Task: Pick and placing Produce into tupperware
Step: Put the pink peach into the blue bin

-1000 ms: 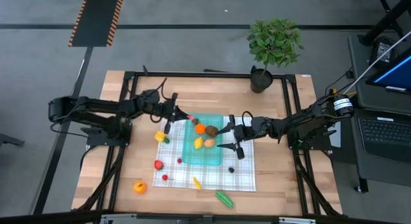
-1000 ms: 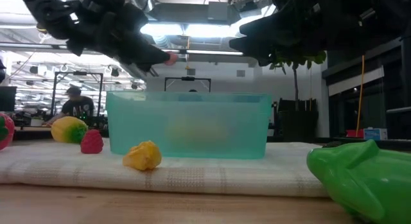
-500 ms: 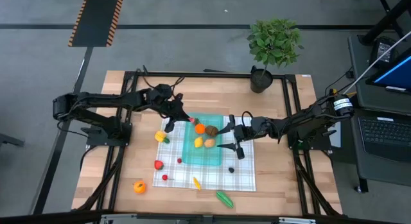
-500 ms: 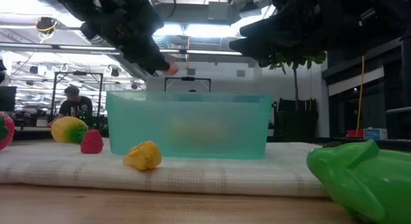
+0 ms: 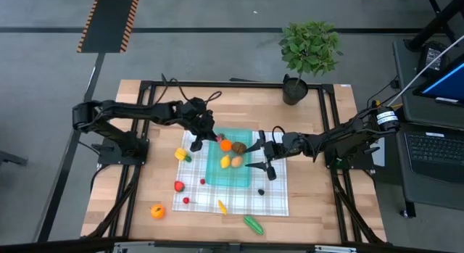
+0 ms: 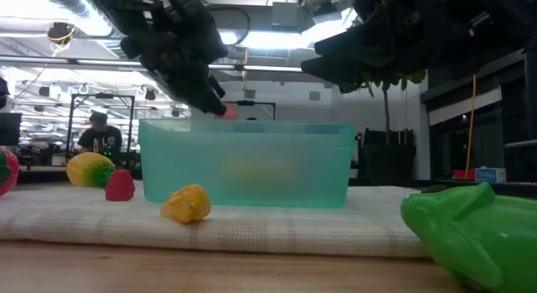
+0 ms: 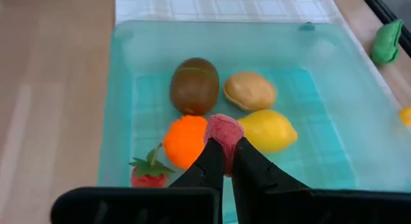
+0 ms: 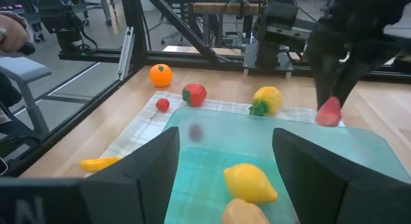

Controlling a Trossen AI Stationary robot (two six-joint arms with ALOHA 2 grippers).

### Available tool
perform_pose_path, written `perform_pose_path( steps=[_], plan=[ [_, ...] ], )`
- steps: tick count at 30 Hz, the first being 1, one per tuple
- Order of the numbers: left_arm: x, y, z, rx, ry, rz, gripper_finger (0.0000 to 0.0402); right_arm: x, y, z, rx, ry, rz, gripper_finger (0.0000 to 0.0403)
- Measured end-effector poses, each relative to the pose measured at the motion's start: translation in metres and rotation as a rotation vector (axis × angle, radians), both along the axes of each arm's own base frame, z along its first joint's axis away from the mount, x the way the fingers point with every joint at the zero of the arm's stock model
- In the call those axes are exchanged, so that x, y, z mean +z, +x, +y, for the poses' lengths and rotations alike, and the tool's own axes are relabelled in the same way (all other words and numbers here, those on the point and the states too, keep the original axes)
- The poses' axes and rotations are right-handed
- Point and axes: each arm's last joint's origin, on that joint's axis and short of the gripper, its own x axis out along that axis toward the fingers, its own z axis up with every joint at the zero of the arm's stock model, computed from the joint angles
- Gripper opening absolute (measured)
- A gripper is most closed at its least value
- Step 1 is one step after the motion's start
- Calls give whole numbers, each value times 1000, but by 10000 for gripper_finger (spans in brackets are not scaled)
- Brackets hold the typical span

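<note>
The left gripper (image 7: 223,142) hangs over the teal tupperware (image 5: 230,164), its fingers pinched tight on a small pink-red fruit (image 7: 223,129). Below it in the tub lie an orange (image 7: 185,141), a kiwi (image 7: 194,85), a lemon (image 7: 266,130), a tan piece (image 7: 250,90) and a strawberry (image 7: 149,175). The right gripper (image 5: 262,156) waits over the tub's far side, fingers spread wide and holding nothing. More produce sits scattered on the checked cloth (image 5: 274,203), and a potted plant (image 5: 308,54) stands at the table's back edge.
</note>
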Motion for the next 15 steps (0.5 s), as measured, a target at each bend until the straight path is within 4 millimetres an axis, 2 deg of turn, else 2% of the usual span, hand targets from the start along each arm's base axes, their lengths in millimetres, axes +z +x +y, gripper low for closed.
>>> perform_pose_path(
  steps=[9, 15],
  plan=[
    [-26, 8, 2, 11, -13, 100, 35, 0, 0, 0, 0, 0, 1, 251],
    [-26, 9, -1, 25, 51, 111, 64, 0, 0, 0, 0, 0, 2, 251]
  ],
)
